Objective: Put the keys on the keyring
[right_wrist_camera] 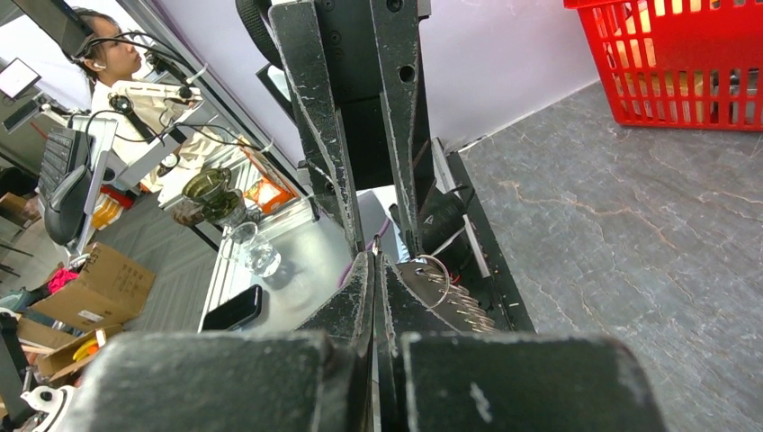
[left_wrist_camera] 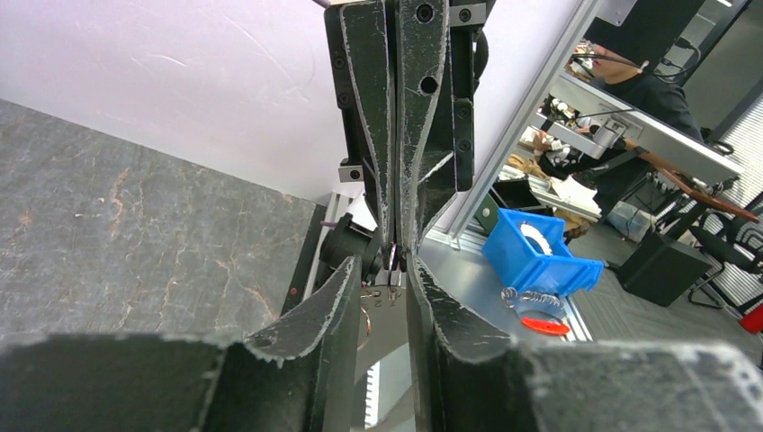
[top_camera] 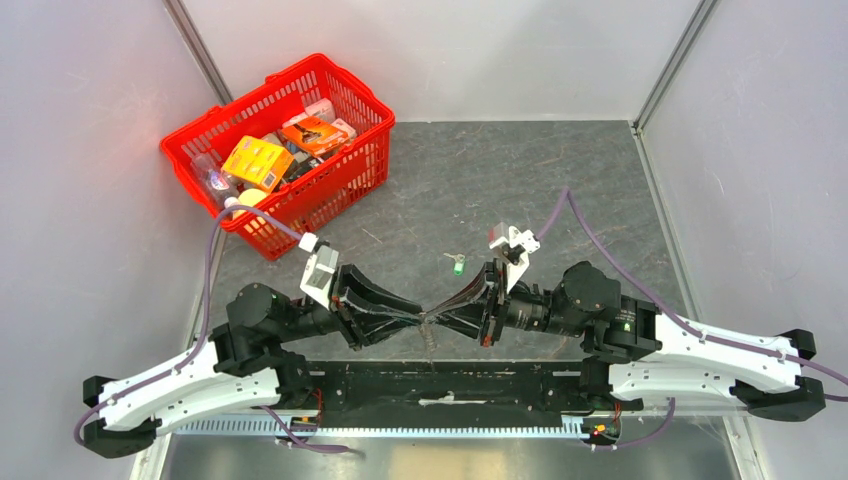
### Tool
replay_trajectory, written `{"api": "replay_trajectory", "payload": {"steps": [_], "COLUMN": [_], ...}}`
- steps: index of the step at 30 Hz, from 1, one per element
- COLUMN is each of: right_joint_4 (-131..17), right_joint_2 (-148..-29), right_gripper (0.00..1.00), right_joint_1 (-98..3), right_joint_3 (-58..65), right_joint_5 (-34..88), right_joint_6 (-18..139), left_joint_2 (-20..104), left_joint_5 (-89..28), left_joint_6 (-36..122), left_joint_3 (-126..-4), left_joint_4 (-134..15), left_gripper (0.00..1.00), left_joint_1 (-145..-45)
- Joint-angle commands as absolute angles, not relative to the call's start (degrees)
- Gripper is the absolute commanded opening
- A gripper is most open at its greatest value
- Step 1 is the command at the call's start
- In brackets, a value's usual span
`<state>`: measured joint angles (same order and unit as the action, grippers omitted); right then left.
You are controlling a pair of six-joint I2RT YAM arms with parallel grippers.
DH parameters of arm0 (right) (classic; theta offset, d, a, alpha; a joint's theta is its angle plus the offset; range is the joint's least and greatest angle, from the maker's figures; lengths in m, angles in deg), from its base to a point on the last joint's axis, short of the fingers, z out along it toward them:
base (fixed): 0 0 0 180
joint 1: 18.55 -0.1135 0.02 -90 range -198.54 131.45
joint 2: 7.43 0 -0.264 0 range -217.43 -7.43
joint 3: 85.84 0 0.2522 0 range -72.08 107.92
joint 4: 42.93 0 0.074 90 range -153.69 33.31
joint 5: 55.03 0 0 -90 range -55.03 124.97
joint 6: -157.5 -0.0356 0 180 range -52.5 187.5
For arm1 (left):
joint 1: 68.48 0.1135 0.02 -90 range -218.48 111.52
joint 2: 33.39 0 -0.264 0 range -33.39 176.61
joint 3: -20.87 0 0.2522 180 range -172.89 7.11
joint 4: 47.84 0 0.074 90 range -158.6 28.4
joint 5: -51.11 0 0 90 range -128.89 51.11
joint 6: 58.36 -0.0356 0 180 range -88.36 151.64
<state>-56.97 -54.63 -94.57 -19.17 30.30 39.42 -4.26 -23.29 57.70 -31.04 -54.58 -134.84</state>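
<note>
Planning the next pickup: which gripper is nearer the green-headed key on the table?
Right. The key lies just beyond the right gripper; the left gripper reaches in from farther left.

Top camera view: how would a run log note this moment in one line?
right gripper: shut on keyring | left gripper: nearly shut, closing at keyring beside right gripper's tips | key: loose on table, not on keyring

Green-head key (top_camera: 457,265) lies on tbl; keyring (right_wrist_camera: 432,283) held mid-air nearby.
</note>
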Motion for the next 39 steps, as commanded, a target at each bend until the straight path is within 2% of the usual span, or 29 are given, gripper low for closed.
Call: {"api": "replay_trajectory", "payload": {"steps": [1, 14, 17, 21, 29, 31, 39], "right_joint_4": [-52.2, -51.1, -50.8, -50.6, -54.1, -56.5, -64.2], "right_joint_2": [-53.6, -53.2, -52.9, -52.4, -52.2, -51.8, -49.2], "right_gripper": [0.00, 0.00, 0.00, 0.00, 0.01, 0.17, 0.50], "right_joint_1": [-95.1, -95.1, -95.1, -95.1, -95.2, -95.2, -95.1], "right_joint_3": [-19.2, -19.4, -19.7, -20.1, -19.6, -18.9, -17.7], "right_joint_5": [31.5, 31.4, 31.7, 32.0, 32.7, 33.4, 34.6], "right_joint_6": [39.3, 39.6, 39.6, 39.6, 40.5, 41.3, 43.6], "left_joint_2": [-3.3, -3.0, -3.0, -3.0, -1.4, -0.9, -1.3], "left_joint_5": [-21.7, -20.3, -19.9, -19.6, -16.5, -15.6, -13.7], "left_joint_6": [59.3, 59.8, 59.8, 60.0, 60.1, 59.8, 58.9], "left_joint_3": [-31.1, -31.1, -31.2, -31.3, -32.0, -32.6, -32.4], "left_joint_4": [-51.4, -51.2, -51.1, -51.2, -51.4, -52.4, -53.7], "left_gripper": [0.30, 0.26, 0.21, 0.02, 0.02, 0.02, 0.02], "left_joint_1": [-135.1, -135.0, -135.0, -135.1, -135.1, -135.0, -135.0]}}
